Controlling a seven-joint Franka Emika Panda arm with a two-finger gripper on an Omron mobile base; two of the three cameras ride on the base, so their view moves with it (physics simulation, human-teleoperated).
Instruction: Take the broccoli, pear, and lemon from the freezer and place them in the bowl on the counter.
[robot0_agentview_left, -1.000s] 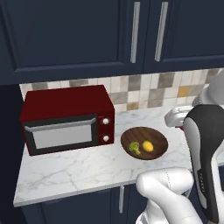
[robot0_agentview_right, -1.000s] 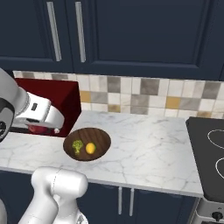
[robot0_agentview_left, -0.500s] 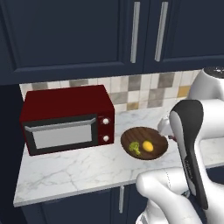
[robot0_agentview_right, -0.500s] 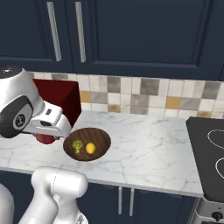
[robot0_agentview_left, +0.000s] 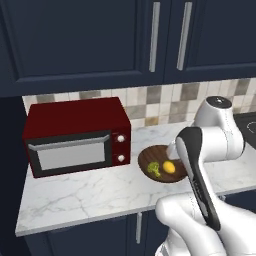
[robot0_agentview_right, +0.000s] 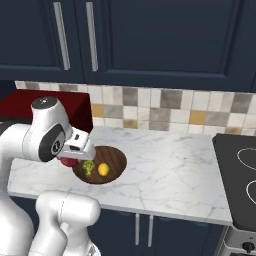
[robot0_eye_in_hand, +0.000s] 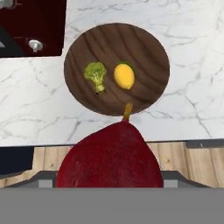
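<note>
The dark red pear fills the bottom of the hand view, and my gripper is shut on it, its fingertips hidden by the fruit. It hangs above the counter's front edge, just short of the brown wooden bowl. Inside the bowl lie the broccoli and the lemon, side by side. From the right base view the pear shows at the left rim of the bowl, next to the broccoli and lemon. The freezer is out of view.
A dark red microwave stands on the white marble counter just left of the bowl. A black cooktop lies at the counter's right end. Navy wall cabinets hang above a tiled backsplash.
The arm has swung in over the counter's front edge, carrying the pear rightward and down toward the bowl's near rim. The broccoli and lemon have stayed put.
</note>
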